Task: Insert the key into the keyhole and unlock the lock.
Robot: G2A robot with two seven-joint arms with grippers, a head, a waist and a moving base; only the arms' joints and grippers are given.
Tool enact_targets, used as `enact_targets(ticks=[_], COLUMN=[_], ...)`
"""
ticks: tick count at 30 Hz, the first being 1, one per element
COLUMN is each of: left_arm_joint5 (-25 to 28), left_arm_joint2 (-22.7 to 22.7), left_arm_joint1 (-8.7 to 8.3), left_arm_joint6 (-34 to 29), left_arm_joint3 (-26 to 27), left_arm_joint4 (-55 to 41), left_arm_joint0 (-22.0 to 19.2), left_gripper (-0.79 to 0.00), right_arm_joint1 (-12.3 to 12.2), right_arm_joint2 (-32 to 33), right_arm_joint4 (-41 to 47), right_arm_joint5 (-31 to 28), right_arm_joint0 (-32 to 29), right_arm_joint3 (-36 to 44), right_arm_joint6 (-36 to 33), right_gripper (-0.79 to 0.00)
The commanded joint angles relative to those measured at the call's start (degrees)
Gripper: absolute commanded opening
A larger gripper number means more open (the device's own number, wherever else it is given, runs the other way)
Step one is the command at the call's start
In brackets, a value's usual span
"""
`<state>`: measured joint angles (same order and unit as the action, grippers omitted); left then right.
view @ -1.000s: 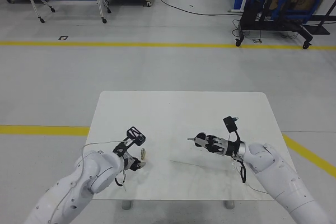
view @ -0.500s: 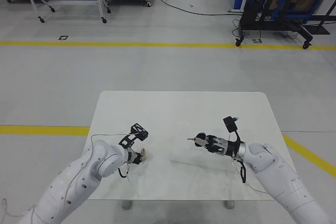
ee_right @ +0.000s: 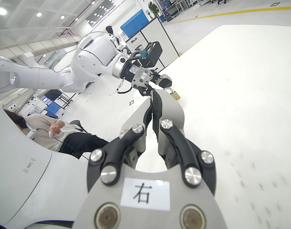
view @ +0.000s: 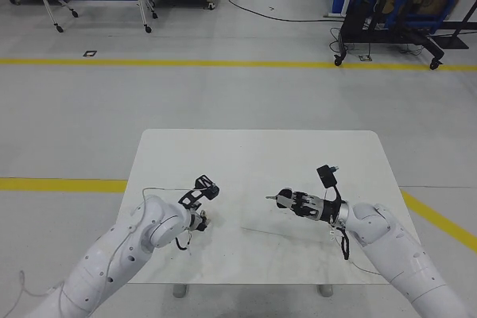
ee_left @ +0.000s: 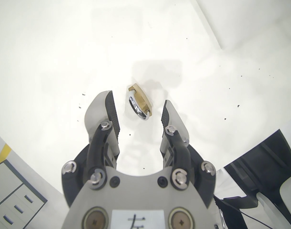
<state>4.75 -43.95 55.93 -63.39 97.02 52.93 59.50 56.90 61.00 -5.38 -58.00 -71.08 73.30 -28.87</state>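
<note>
A small brass padlock (ee_left: 141, 99) with a chrome shackle lies on the white table (view: 302, 151). My left gripper (ee_left: 138, 100) hangs open just above it, one finger on each side and neither touching. The right wrist view shows the padlock (ee_right: 175, 95) lying below the left gripper (ee_right: 159, 88). My right gripper (view: 281, 198) is held over the table's middle right, shut on a thin key (view: 269, 197) whose tip points toward the left arm. In the right wrist view the shut pads (ee_right: 155, 110) hide the key.
The table's near-left edge (view: 135, 278) runs close behind the left arm. Bare tabletop lies between the two grippers and toward the far side. Yellow floor lines (view: 222, 62) run up to the table's left and right sides, and wheeled racks (view: 103, 16) are well away from it.
My left arm has moved forward and to the right, bringing its open gripper over the padlock that lay beside it before. The right arm and key have stayed still.
</note>
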Motion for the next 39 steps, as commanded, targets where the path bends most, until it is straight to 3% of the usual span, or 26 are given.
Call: enact_targets(ticks=[1,14,20,27,35,39], left_arm_joint5=[0.62,1.08,1.17,2.64,3.86,4.38], left_arm_joint2=[0.41,0.09,-1.04,-0.63,-0.05,0.4], left_arm_joint1=[0.24,0.94,0.84,1.41,2.16,2.64], left_arm_joint6=[-0.16,-1.85,-2.63,-3.13,-4.06,-3.81], left_arm_joint3=[-0.14,-0.13,0.37,-0.93,-2.53,-3.72], left_arm_joint4=[-0.18,0.77,1.27,0.53,0.63,0.3], left_arm_joint0=[-0.21,-0.58,0.13,-0.57,-2.18,-2.96], left_gripper=[-0.422,-0.505,-0.622,-0.705,-0.785,-0.785], right_arm_joint1=[0.0,0.0,0.0,0.0,0.0,0.0], right_arm_joint2=[0.0,0.0,0.0,0.0,0.0,0.0], right_arm_joint4=[0.0,0.0,0.0,0.0,0.0,0.0], right_arm_joint5=[0.0,0.0,0.0,0.0,0.0,0.0], right_arm_joint0=[0.0,0.0,0.0,0.0,0.0,0.0], right_arm_joint3=[0.0,0.0,0.0,0.0,0.0,0.0], right_arm_joint6=[0.0,0.0,0.0,0.0,0.0,0.0], right_gripper=[-0.785,-0.785,-0.785,-0.785,-0.785,-0.785])
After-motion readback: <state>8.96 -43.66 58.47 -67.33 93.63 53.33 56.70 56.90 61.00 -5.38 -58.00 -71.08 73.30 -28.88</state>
